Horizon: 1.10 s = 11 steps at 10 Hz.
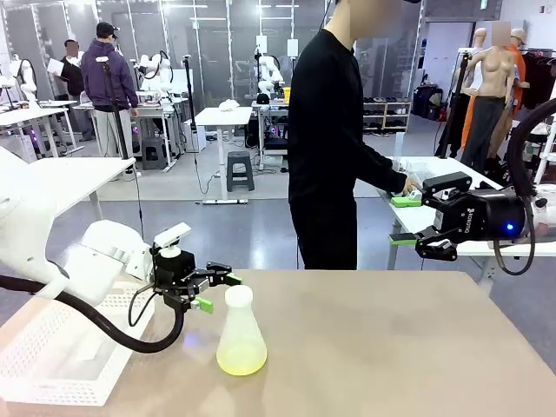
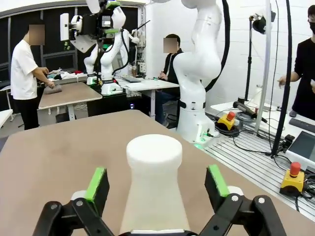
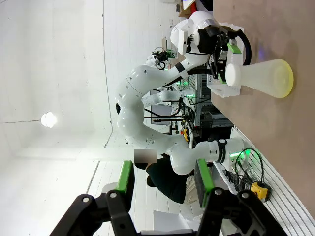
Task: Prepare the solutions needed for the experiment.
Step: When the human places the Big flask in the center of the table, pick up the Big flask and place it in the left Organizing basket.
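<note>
My left fingers [image 2: 156, 184] stand spread just short of the neck of the frosted plastic conical flask [image 1: 241, 334] holding pale yellow solution [image 1: 241, 357]; ungrasped. Right fingers [image 3: 164, 179] part-open, empty; preparation barely begun.

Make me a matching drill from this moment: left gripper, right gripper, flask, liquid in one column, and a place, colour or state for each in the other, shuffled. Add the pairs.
Column one:
1. left gripper
2. right gripper
3. flask
4. liquid

Column two:
A. pale yellow, a shallow layer at the bottom
B. raised in the air on the table's right side, holding nothing
C. frosted, upright on the tan table
D. open, level with the flask's neck, a finger on each side of it in the left wrist view

Pairs: 1-D, 2-B, 3-C, 4-A
</note>
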Motion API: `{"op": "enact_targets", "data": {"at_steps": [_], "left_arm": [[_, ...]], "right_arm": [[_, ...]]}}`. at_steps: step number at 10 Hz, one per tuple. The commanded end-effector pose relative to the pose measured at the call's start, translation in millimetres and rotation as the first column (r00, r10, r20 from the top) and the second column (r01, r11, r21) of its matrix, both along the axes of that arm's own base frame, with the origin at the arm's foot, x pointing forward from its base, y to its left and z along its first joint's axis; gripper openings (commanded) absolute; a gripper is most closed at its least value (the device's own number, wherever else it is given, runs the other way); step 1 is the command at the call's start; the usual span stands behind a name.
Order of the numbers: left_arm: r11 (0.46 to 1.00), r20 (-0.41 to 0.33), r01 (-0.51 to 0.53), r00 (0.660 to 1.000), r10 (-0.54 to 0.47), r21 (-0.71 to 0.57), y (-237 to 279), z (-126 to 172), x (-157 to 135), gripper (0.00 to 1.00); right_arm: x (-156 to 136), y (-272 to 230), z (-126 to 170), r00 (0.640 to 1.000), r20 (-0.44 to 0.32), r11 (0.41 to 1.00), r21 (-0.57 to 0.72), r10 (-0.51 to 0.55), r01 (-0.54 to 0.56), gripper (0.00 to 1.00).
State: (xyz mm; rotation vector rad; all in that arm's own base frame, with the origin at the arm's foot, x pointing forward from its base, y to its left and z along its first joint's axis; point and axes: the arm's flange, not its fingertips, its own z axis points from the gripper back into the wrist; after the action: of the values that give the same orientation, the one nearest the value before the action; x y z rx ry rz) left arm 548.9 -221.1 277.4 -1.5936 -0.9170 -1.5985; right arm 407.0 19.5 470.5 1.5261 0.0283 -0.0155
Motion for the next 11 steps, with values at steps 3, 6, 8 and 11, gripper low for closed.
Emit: {"op": "enact_targets", "data": {"at_steps": [3, 6, 8, 11], "left_arm": [[1.000, -0.009, 0.027, 1.000, -0.027, -0.004, -22, -9, 4, 1.00], [0.999, -0.028, 0.050, 0.998, -0.050, -0.013, -39, -15, 5, 1.00], [0.999, -0.040, 0.039, 0.998, -0.040, -0.034, -45, -18, 7, 1.00], [0.998, -0.047, 0.059, 0.997, -0.060, -0.037, -52, -21, 8, 1.00]], "right_arm": [[-1, 0, 0, 1.000, 0.001, 1.000, 0.005, 0.004, -0.004, 0.63], [-1, 0, 0, 1.000, 0.001, 1.000, 0.005, 0.004, -0.004, 0.63], [-1, 0, 0, 1.000, 0.001, 1.000, 0.005, 0.004, -0.004, 0.63], [-1, 0, 0, 1.000, 0.001, 1.000, 0.005, 0.004, -0.004, 0.63]]}}
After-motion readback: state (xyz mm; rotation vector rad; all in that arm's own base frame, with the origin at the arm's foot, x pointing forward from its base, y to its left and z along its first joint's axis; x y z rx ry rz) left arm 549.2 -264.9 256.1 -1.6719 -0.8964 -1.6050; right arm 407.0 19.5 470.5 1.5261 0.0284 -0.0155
